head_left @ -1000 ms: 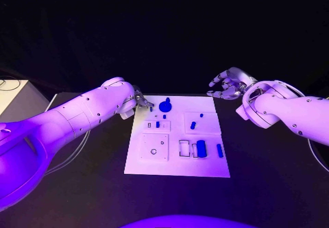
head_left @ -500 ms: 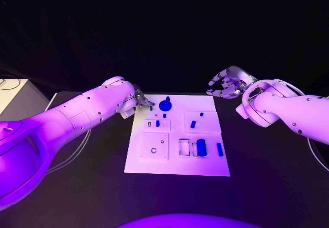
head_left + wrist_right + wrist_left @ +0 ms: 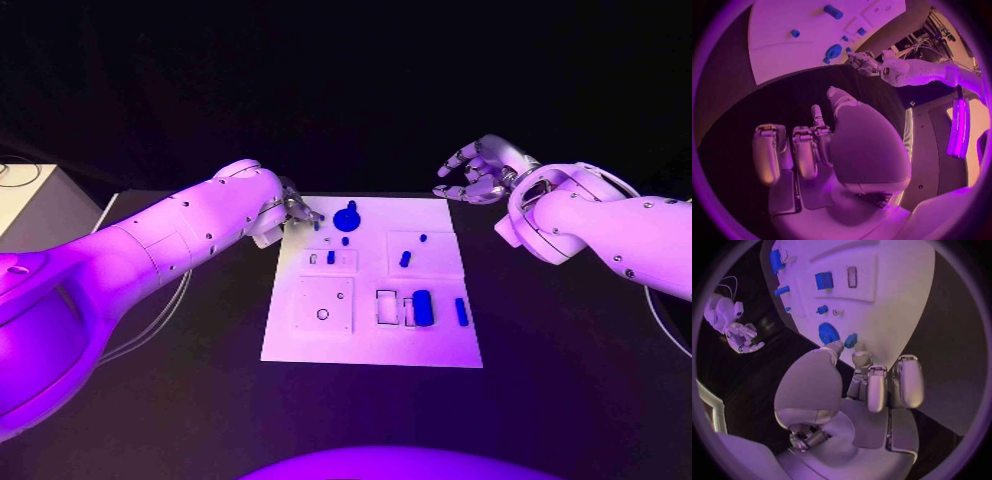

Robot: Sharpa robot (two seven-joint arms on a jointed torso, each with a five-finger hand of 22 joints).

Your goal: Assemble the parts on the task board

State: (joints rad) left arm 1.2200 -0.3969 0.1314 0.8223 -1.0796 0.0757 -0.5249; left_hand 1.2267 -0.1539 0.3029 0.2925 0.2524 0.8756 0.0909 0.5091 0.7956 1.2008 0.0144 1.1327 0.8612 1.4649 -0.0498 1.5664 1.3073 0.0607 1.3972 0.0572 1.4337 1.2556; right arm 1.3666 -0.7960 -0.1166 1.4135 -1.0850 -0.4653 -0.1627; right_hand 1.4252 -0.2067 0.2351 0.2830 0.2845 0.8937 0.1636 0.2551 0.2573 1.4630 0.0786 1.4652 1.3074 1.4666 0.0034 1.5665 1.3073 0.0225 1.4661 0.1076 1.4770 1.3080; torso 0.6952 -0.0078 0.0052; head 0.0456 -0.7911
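The black worktop [image 3: 173,400] carries the white task board [image 3: 372,345] at the centre of the frame. The left hand [image 3: 293,212] sits at the board's upper left corner, its fingers [image 3: 859,360] at a small blue part [image 3: 851,340] beside the round blue part [image 3: 346,219]; whether they grip it cannot be told. The right hand [image 3: 480,170] hangs above the worktop at upper right, beyond the board's far right corner, fingers curled loosely apart, holding nothing. A large oblong blue part [image 3: 423,307] stands lower right on the board, a slim blue part [image 3: 462,311] just beside it.
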